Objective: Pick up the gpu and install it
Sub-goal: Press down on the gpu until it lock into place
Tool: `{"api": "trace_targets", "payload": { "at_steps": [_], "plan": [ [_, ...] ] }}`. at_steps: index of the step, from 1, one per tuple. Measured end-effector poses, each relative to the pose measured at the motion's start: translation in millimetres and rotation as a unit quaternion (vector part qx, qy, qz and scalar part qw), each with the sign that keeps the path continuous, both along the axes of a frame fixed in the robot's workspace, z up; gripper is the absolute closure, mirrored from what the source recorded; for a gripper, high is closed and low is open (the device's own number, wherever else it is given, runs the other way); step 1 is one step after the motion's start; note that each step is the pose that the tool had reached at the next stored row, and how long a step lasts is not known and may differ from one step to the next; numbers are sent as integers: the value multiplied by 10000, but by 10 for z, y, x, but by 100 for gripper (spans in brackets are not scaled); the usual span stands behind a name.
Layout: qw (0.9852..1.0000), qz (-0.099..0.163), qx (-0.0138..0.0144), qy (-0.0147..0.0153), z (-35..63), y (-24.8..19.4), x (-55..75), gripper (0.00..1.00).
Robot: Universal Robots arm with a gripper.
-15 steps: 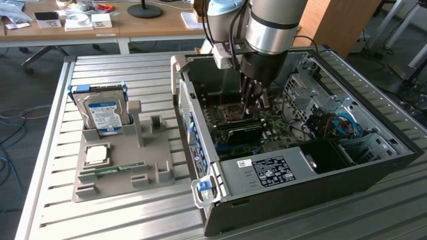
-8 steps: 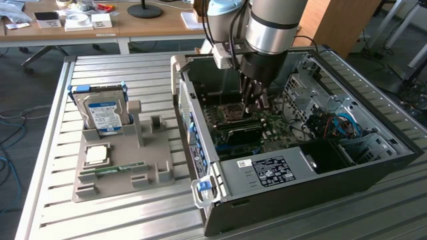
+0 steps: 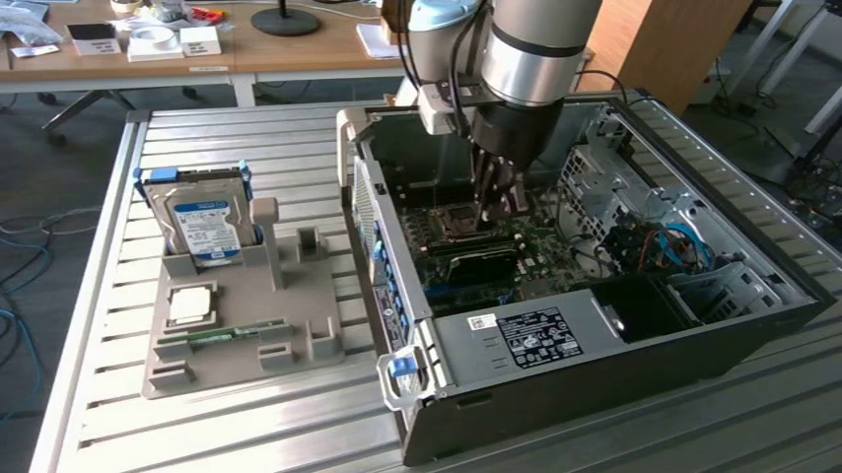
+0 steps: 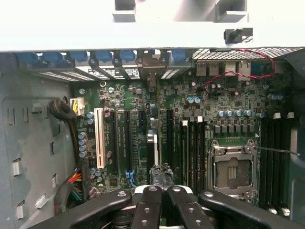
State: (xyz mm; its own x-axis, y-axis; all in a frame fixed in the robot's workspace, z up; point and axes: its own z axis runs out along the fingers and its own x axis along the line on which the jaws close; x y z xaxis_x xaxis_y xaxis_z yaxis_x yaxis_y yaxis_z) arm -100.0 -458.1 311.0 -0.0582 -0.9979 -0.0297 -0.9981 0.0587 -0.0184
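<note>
The gpu [image 4: 151, 143] stands on edge in a motherboard slot inside the open computer case [image 3: 736, 330], its pale bracket against the case's rear wall. In the exterior view it is a dark strip [image 3: 474, 260] low on the green motherboard [image 3: 526, 241]. My gripper [image 3: 506, 202] reaches down into the case right above it. In the wrist view the gripper [image 4: 162, 177] is shut, its black taped fingertips [image 4: 167, 175] meeting on nothing above the card's upper edge. They do not pinch the card.
A grey parts tray [image 3: 244, 330] at the exterior view's left holds a blue-labelled hard drive [image 3: 204, 225], a green memory stick [image 3: 221, 336] and a square chip [image 3: 192, 304]. The power supply [image 3: 526, 337], blue cables [image 3: 677, 246] and an open processor socket [image 4: 233, 172] crowd the case.
</note>
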Motion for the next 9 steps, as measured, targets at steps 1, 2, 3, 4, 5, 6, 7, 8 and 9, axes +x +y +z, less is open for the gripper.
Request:
{"api": "trace_targets", "payload": {
  "at_steps": [1, 2, 3, 4, 5, 6, 7, 8, 9],
  "plan": [
    [10000, 1, -1, 1, -13, 3, 1, 89],
    [10000, 1, -2, 1, -29, 5, 0, 89],
    [10000, 1, -1, 1, -48, 7, 0, 89],
    [10000, 0, -1, 1, -66, 8, 0, 89],
    [10000, 0, -1, 1, -84, 10, 0, 89],
    [10000, 1, -1, 1, -101, 11, 0, 89],
    [10000, 0, -1, 1, -117, 12, 0, 89],
    [10000, 0, -1, 1, -132, 14, 0, 89],
    [10000, 0, -1, 1, -147, 15, -1, 89]
  ]
}}
